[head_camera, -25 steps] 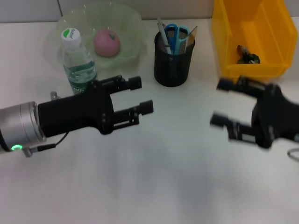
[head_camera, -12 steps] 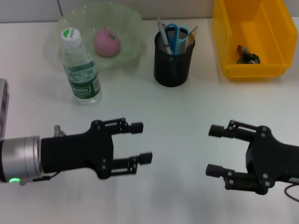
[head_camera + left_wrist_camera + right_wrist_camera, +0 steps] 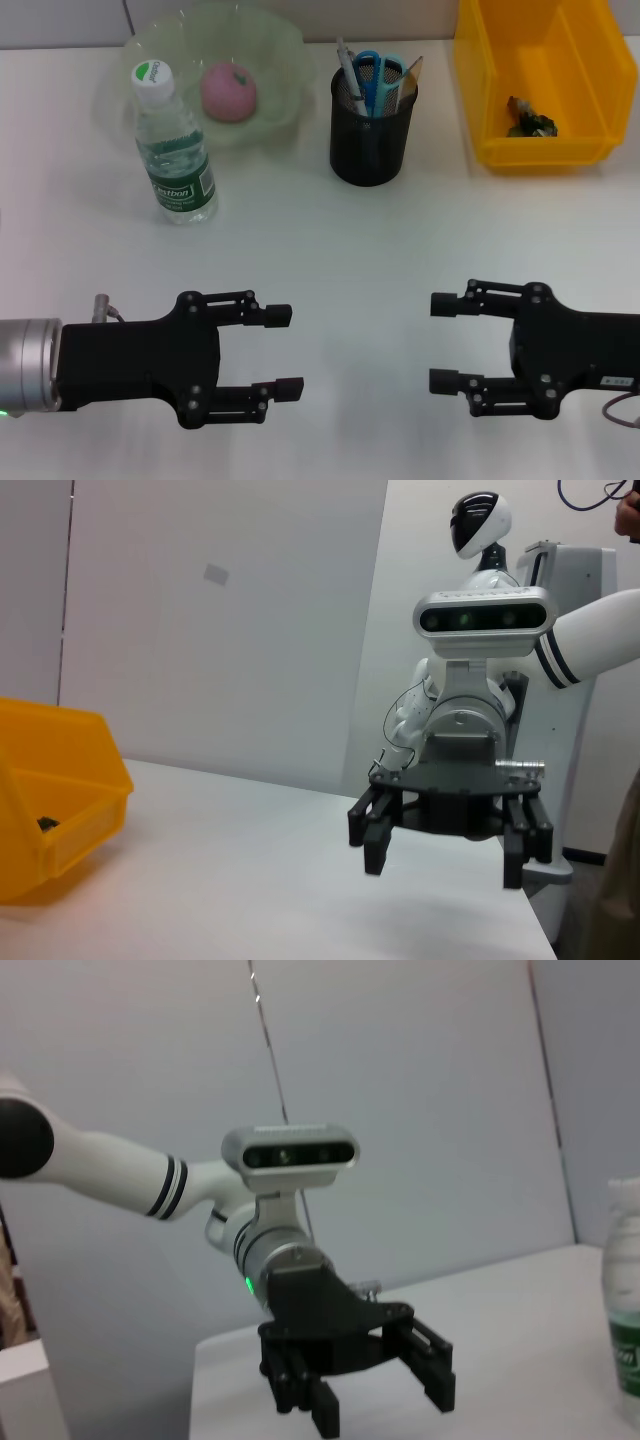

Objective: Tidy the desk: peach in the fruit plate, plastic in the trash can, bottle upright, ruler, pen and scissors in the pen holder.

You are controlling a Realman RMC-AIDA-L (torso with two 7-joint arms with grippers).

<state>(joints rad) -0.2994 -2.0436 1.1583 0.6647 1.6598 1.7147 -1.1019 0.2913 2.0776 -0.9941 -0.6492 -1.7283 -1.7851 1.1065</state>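
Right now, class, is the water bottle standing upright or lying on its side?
Upright. In the head view the water bottle stands on its base on the desk, white cap on top, just in front of the fruit plate.

**White counter and what stands on it**

The white counter (image 3: 330, 260) fills nearly the whole head view. At upper left a pale green fruit plate (image 3: 270, 40) sits on it, with a clear bottle (image 3: 172, 150) standing upright just below the plate's left part. Near the upper centre stands a black mesh pen holder (image 3: 370, 135). At upper right a yellow bin (image 3: 590, 90) rests on the surface, cut off by the frame's edge.
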